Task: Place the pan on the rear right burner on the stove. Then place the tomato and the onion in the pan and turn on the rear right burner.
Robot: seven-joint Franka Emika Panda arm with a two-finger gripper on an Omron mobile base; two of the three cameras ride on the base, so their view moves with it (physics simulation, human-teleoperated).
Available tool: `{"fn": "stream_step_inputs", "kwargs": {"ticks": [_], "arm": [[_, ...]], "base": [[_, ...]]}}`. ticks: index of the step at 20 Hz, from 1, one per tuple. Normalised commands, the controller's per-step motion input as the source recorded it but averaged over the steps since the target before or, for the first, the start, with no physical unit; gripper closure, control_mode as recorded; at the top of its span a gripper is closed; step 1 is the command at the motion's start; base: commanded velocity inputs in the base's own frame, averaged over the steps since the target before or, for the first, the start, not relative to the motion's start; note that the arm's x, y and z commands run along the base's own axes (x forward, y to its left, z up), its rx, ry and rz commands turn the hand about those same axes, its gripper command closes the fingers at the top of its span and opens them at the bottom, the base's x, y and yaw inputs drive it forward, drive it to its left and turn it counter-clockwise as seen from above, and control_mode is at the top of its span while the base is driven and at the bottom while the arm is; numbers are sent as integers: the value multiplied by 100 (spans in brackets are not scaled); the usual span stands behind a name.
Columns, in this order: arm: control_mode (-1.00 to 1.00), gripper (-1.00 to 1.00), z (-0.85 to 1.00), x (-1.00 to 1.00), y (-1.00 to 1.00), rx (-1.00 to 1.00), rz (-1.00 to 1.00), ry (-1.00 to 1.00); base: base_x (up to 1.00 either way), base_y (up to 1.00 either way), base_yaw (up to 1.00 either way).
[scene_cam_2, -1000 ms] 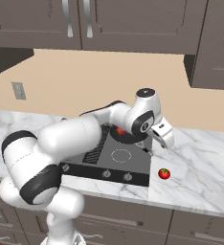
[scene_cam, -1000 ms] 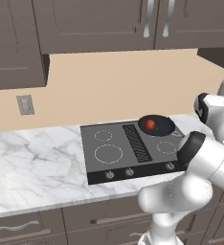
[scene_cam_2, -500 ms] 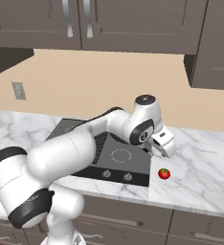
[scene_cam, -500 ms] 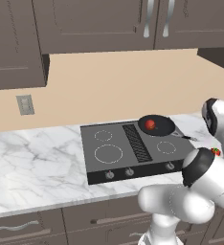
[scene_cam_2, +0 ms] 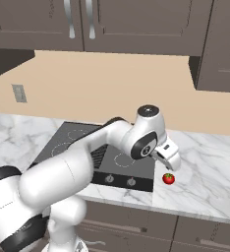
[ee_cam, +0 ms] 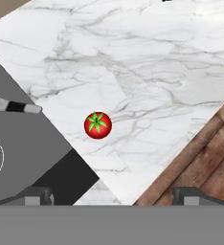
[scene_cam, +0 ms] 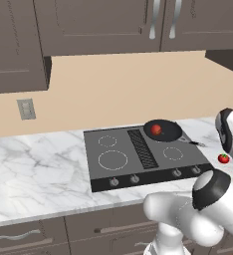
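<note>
The black pan [scene_cam: 163,131] sits on the stove [scene_cam: 119,172] at the rear right, covering the rear right burner. The dull red onion [scene_cam: 156,129] lies inside the pan. The bright red tomato [scene_cam: 223,158] with its green top rests on the marble counter just right of the stove's front corner. My gripper [scene_cam_2: 173,164] hangs open a little above the tomato [scene_cam_2: 169,178]. In the hand view the tomato [ee_cam: 98,125] lies ahead of the gripper [ee_cam: 115,195], whose fingertips [ee_cam: 36,195] stand wide apart with nothing between them. The pan's handle [ee_cam: 16,107] shows at the left.
The counter's front edge [ee_cam: 171,158] runs close to the tomato, with wooden floor [ee_cam: 209,158] below it. Several knobs [scene_cam: 135,178] line the stove's front. Marble counter [scene_cam: 34,169] stretches to the stove's left. Dark cabinets [scene_cam: 138,25] hang above.
The arm has swung away from the pan, rightward and toward the counter's front. The gripper now hangs over the tomato, still open. The onion and pan have stayed put.
</note>
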Motion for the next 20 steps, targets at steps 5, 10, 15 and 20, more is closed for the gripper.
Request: {"fn": "stream_step_inputs", "kwargs": {"ticks": [5, 10, 15, 20], "arm": [[-100, -100, -5, -8, 0, 0, 5, 0], [-100, -100, -4, 0, 0, 1, 7, 0], [-100, -100, -6, 0, 0, 1, 8, 0], [-100, -100, -10, 0, 0, 0, 8, 0]], "base": [[0, 0, 0], [0, 0, 0], [0, 0, 0], [0, 0, 0]]}}
